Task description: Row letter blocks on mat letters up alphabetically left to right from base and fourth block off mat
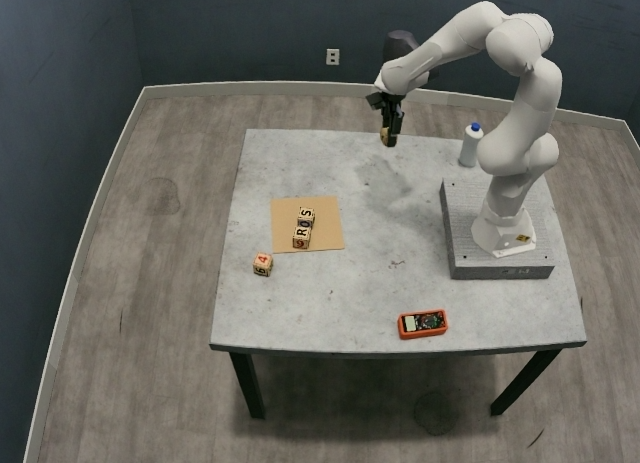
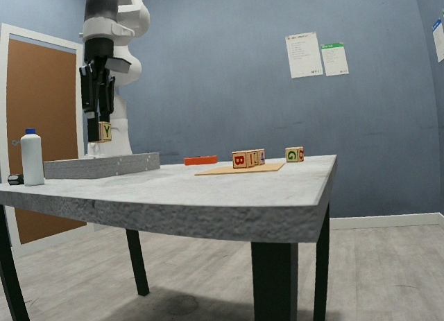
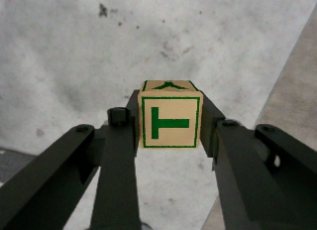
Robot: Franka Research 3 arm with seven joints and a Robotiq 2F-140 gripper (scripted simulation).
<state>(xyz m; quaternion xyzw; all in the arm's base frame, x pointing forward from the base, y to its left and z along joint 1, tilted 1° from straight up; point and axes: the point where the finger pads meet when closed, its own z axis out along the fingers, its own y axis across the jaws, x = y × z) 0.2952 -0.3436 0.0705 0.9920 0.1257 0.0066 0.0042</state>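
Taking the top view as the clock face, the robot's base (image 1: 496,233) looks toward 9 o'clock, so its left is 6 and its right is 12. The gripper (image 1: 390,138) (image 2: 99,129) (image 3: 166,104) is pinching the T block (image 1: 384,136) (image 2: 105,132) (image 3: 170,121), T side up, above the tabletop (image 1: 361,293) (image 2: 161,188) (image 3: 238,42). On the mat (image 1: 328,220) (image 2: 215,171), the R block (image 1: 301,233) (image 2: 261,156) stands at the 6 o'clock end with the S block (image 1: 306,213) (image 2: 238,160) toward 12 of it. The fourth block (image 1: 262,263) (image 2: 292,154) sits off the mat toward 7 and can stay there.

The step in hand, I judge, is carrying T to the 12 o'clock side of S. Its letter head should finish toward 9; from the wrist view that seems to want a clockwise turn somewhat beyond a quarter. Turned so, the fingers should straddle the 3 and 9 o'clock faces, leaving the face toward S free.

Make the turn high, come down straight, and keep just beside S rather than shoving it. The row looks to lean slightly toward 1 o'clock, though the steep angle makes that hard to swear to; follow its line. Space toward the 12 o'clock edge looks modest, so check the whole base is on the mat before opening gently and lifting straight up.
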